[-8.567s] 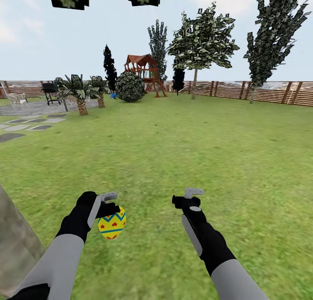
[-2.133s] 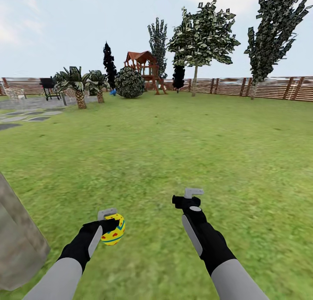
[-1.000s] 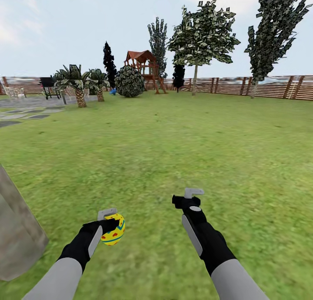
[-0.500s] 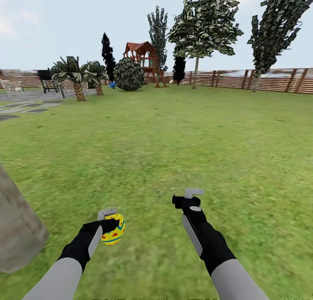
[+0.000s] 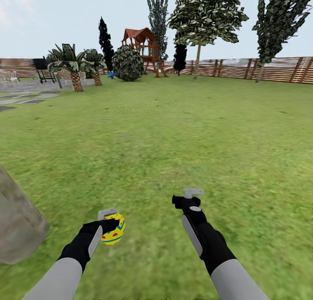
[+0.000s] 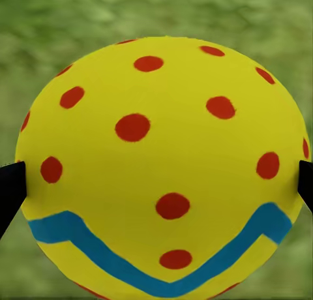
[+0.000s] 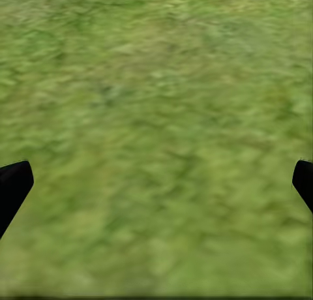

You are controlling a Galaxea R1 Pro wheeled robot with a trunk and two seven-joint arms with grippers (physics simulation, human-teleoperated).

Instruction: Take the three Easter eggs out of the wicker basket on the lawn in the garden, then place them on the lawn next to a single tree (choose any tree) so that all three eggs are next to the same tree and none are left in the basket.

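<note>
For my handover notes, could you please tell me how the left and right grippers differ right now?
The left gripper is shut on the Easter egg; the right gripper is open with nothing between its fingers. The left sits lower, near the tree trunk; the right reaches further forward. Both hang over the lawn.

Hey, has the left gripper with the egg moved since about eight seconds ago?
Yes. The left gripper carrying the Easter egg has dropped lower and drawn back toward the robot, judged against the right gripper, whose place in the head view is unchanged.
</note>
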